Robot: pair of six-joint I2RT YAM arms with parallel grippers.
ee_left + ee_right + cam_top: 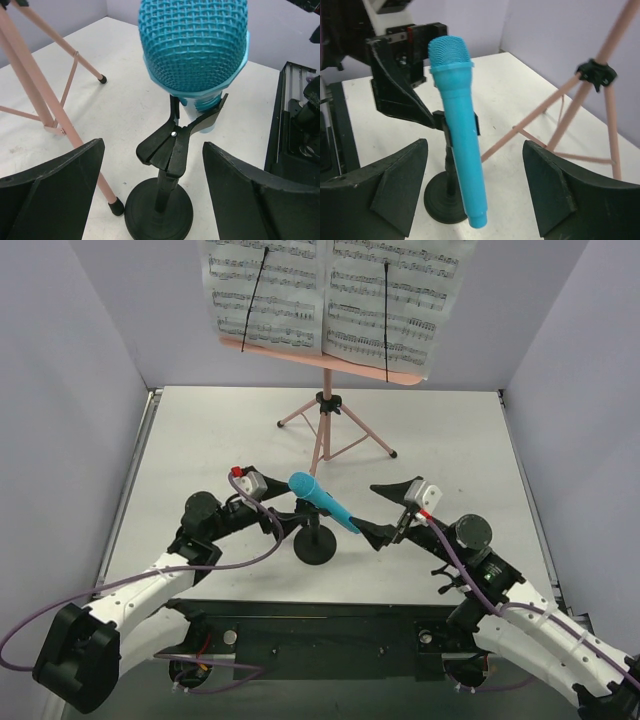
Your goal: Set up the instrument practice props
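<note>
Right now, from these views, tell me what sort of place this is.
Likely a robot test cell, not a music room: plain walls box in a white table, two arms bolted at its edge.

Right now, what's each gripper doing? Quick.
Left gripper: open, empty, jaws either side of the mic stand.
Right gripper: open, empty, jaws either side of the blue microphone.

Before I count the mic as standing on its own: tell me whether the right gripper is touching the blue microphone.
Apart. The right wrist view shows the right gripper open, with bare table between the blue microphone and each finger.
</note>
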